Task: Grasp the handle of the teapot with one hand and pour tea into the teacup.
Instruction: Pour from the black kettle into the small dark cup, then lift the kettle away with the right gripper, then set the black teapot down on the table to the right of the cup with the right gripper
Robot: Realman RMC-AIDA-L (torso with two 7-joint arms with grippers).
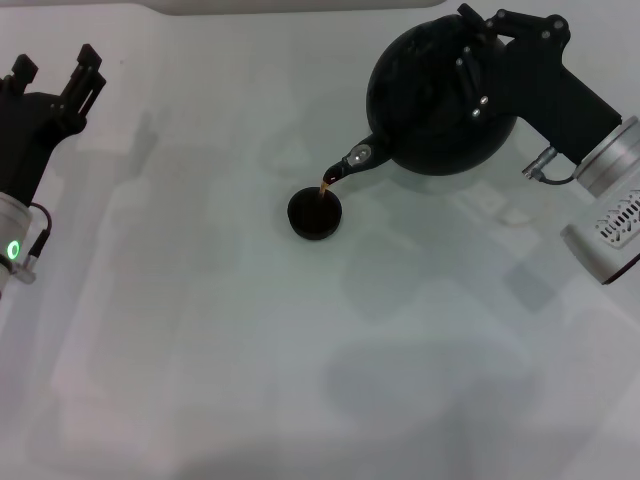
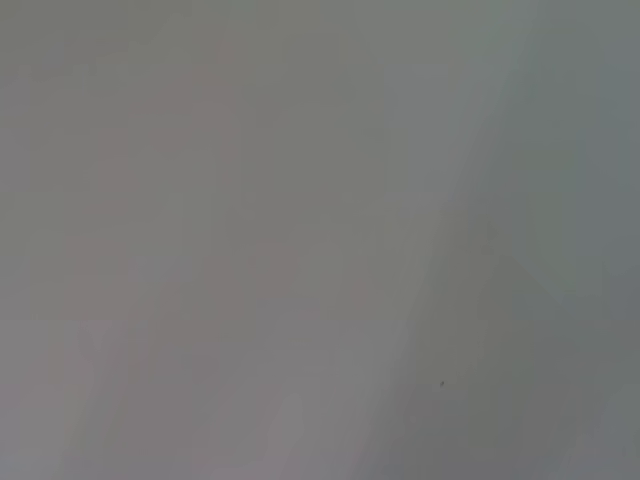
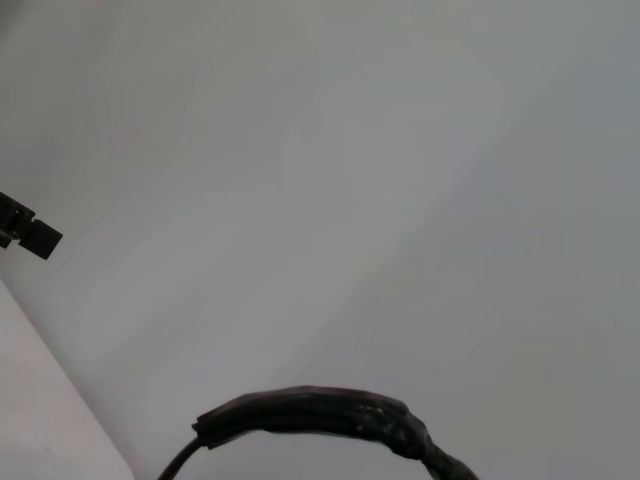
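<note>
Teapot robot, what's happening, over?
Right gripper shut on handle, teapot tipped. Tea streaming into teacup. Left gripper parked aside. Nothing blocking.

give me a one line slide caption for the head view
Right gripper tilts the black teapot by its handle, pouring tea into the teacup; left gripper idles at the left.

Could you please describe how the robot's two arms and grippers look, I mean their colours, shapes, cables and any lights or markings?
Both grippers are matte black and angular. The left gripper has blocky fingers; its silver wrist carries a green light and a thin black cable. The right gripper has a bulky black body with small silver screws, then a silver ribbed collar, a short cable loop and a white casing with slotted vents.
</note>
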